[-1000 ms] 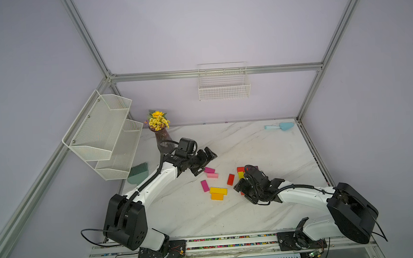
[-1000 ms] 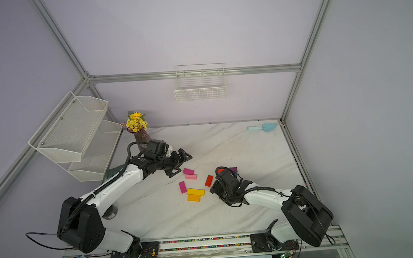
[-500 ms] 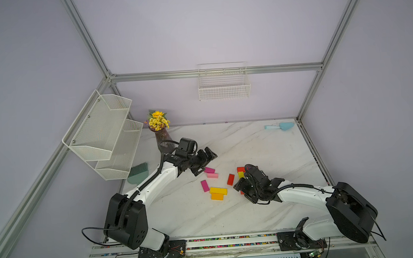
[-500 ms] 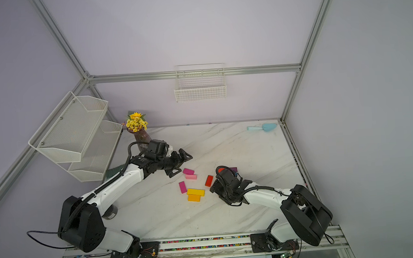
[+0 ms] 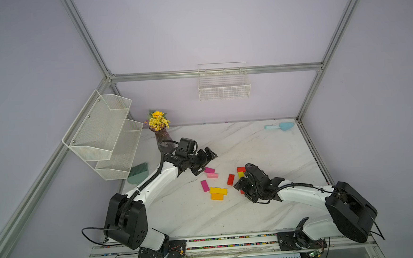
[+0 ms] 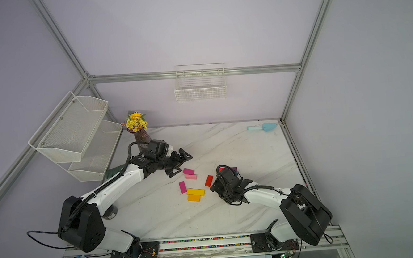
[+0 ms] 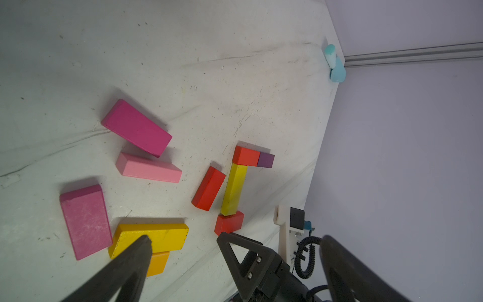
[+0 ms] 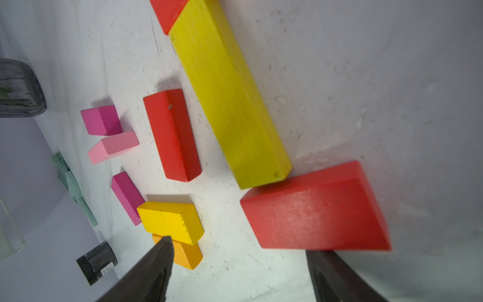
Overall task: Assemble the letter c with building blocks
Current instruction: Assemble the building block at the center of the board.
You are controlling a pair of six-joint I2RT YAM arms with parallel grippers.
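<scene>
Right of centre on the surface [image 5: 250, 141], my right hand [image 8: 240, 245] hangs wide and empty over the red block [image 8: 313, 209] butted against the yellow block [image 8: 230, 99] as a C's lower arm, I judge, while my left hand [image 5: 206, 163] waits wide and empty.

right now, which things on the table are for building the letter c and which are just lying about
For the job: dark purple block, corner red block, long yellow block, end red block, loose red block, magenta block, paler magenta block, light pink block, second yellow block, orange block.

Lying about: light blue scoop, vase of yellow flowers, green brush, small dark jar.
</scene>
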